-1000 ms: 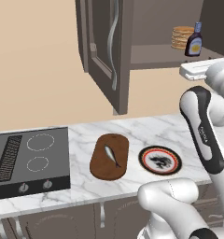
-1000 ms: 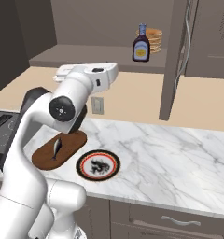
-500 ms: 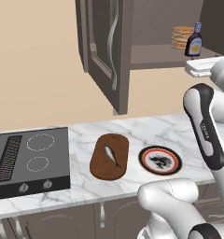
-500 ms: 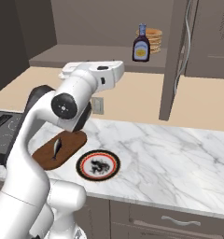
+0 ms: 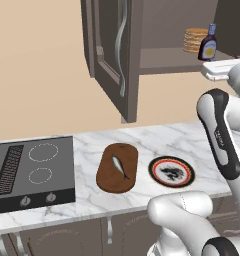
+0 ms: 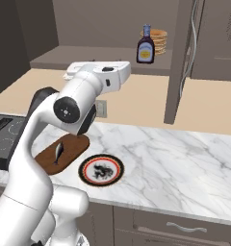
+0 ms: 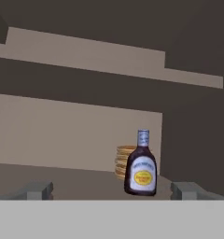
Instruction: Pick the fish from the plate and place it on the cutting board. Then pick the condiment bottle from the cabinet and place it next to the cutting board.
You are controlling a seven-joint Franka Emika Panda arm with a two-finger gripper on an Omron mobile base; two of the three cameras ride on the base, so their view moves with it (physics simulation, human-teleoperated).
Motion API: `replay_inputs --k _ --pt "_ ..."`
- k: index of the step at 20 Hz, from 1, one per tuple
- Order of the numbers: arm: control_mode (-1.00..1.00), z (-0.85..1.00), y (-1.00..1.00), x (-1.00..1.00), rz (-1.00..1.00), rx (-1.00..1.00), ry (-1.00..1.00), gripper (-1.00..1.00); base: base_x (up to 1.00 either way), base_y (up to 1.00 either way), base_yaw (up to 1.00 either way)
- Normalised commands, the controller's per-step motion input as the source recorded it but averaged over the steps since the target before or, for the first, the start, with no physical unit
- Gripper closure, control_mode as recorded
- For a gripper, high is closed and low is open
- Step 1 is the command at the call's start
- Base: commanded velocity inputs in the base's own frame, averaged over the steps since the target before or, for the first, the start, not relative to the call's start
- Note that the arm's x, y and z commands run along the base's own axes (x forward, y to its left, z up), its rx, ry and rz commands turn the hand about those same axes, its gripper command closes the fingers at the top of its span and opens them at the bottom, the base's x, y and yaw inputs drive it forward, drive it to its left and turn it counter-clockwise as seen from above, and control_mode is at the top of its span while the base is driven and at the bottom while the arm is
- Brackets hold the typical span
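Observation:
The fish (image 5: 120,167) (image 6: 58,151) lies on the dark-brown cutting board (image 5: 108,181) (image 6: 71,146). To the board's right sits the plate (image 5: 171,160) (image 6: 86,173), bare but for its dark painted motif. The condiment bottle (image 5: 208,44) (image 6: 145,45) (image 7: 142,167) stands upright on the shelf of the open cabinet (image 5: 157,57), in front of a stack of pancakes. My gripper (image 7: 111,191) is raised to shelf height and faces the bottle from a distance. It is open, with nothing between its widely spaced fingertips (image 7: 39,190). The bottle sits a little right of centre between them.
The tan pancakes (image 5: 194,40) (image 7: 124,161) stand just behind the bottle. The cabinet door (image 5: 113,50) (image 6: 185,57) hangs open over the counter. A black cooktop (image 5: 32,170) lies left of the board. White marble counter (image 6: 185,158) stretches to the right of the plate.
My hand has risen slightly toward shelf level and stays open. The fish, board, plate and bottle have not moved.

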Motion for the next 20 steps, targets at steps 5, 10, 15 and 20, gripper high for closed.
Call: replay_inputs --k 5,10,15,20 --pt "-1.0 0.04 0.0 0.01 -0.02 0.0 -0.03 -1.0 0.0 0.0 0.0" --pt "-1.0 0.08 -0.03 0.02 -0.01 0.01 0.0 -1.0 0.0 0.0 0.0" --pt "-1.0 0.13 -0.12 0.0 -0.01 0.0 0.0 -1.0 0.0 0.0 0.0" --pt "-1.0 0.08 -0.11 0.02 -0.01 0.0 0.0 -1.0 0.0 0.0 0.0"
